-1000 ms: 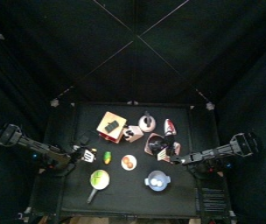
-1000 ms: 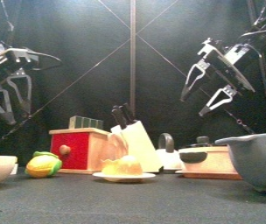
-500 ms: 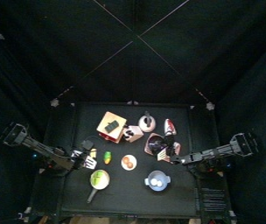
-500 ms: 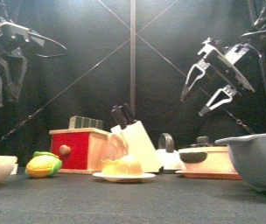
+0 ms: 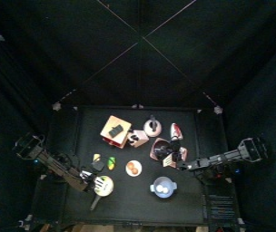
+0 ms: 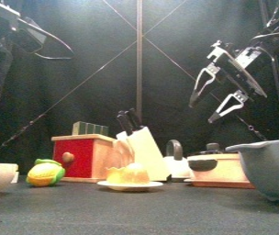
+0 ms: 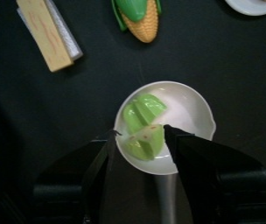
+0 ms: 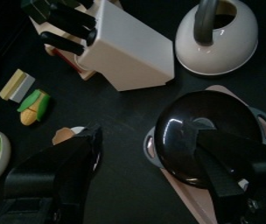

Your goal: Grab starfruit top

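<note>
Your left gripper (image 7: 143, 140) has its two jaws spread wide with nothing between them, so the grab itself is not yet made. In the left wrist view they frame the starfruit (image 7: 145, 114), which shows as pale green pieces lying in a white dish (image 7: 192, 109) in the middle of the frame, with a grey handle running down between the jaws. The gripper looks to be above the fruit and lined up with it. I cannot tell from these views how much height is left to close.

In the top view you find the starfruit (image 5: 103, 186) at the lower left of the table, close to the front edge, and the left gripper (image 5: 91, 183) sits right at it, its arm coming in from the left. An ear of corn (image 7: 139, 19) lies apart from the dish, toward the top of the wrist frame, and is no obstacle.

Your right gripper (image 6: 224, 87) hangs high at the right of the front view, jaws apart and holding nothing, above a black pot lid (image 8: 212, 131) on its board; it has no part in this step.

By my reading, the approach is nearly done. What is left for you is the final descent onto the fruit's top, the squeeze, and the lift. Watch that the jaws take the fruit and not the rim of the dish.
</note>
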Robot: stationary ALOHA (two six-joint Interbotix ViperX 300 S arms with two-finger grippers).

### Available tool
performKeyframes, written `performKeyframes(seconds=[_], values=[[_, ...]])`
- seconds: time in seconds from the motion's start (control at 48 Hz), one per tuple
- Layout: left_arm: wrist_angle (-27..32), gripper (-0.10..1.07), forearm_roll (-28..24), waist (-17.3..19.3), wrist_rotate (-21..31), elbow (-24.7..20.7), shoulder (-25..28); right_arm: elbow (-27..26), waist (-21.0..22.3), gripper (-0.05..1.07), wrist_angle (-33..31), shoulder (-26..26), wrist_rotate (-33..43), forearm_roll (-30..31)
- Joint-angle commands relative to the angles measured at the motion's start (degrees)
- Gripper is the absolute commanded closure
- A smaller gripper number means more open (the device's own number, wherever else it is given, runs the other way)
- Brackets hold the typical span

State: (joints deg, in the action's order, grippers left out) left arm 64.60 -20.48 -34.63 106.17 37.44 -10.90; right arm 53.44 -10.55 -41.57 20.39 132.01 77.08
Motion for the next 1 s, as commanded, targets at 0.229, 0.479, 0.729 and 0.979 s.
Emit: performKeyframes(seconds=[0.229,0.479,0.729,0.979], values=[[0.09,0.12,0.88,-4.22,4.13,-6.86,6.77,-0.88,0.35,0.02,2.02,0.0,0.26,2.2],[0.09,0.09,5.45,-4.31,4.66,-7.91,11.34,-0.79,0.62,0.02,3.43,-0.18,0.26,4.04],[0.0,0.0,5.45,-3.96,6.24,-8.61,14.24,-0.18,1.58,0.02,3.96,-0.79,0.26,4.31],[0.88,0.0,4.39,-3.34,9.67,-7.56,15.29,0.09,2.2,0.02,4.92,-1.14,0.18,4.39]])
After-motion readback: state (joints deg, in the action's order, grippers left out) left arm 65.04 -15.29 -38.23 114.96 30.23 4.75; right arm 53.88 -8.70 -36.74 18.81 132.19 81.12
